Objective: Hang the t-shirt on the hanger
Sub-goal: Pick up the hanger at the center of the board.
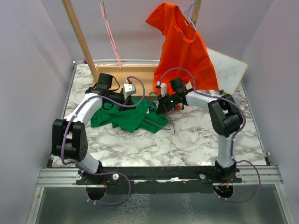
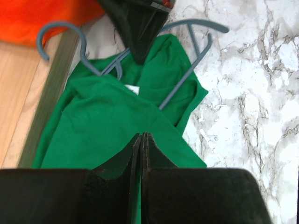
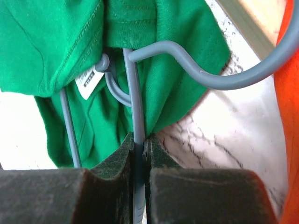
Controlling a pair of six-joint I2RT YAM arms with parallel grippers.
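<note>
The bright green t-shirt (image 1: 126, 117) lies crumpled on the marble table between my arms. Its white neck label (image 3: 88, 81) shows. The slate blue-grey hanger (image 3: 135, 93) lies partly inside the shirt's neck, with its hook (image 2: 60, 28) sticking out toward the wooden base. My right gripper (image 3: 140, 136) is shut on a straight bar of the hanger (image 1: 159, 123). My left gripper (image 2: 141, 135) is shut, empty, above the green t-shirt (image 2: 107, 116). The two grippers, left (image 1: 125, 105) and right (image 1: 161, 108), face each other across the shirt.
An orange-red t-shirt (image 1: 182, 46) hangs on a pale lilac hanger at the back right. A thin pink wire hanger (image 1: 111, 37) hangs from the wooden rack (image 1: 79, 32). The rack's wooden base (image 1: 126, 77) runs behind the shirt. A whiteboard (image 1: 229, 70) leans at the right.
</note>
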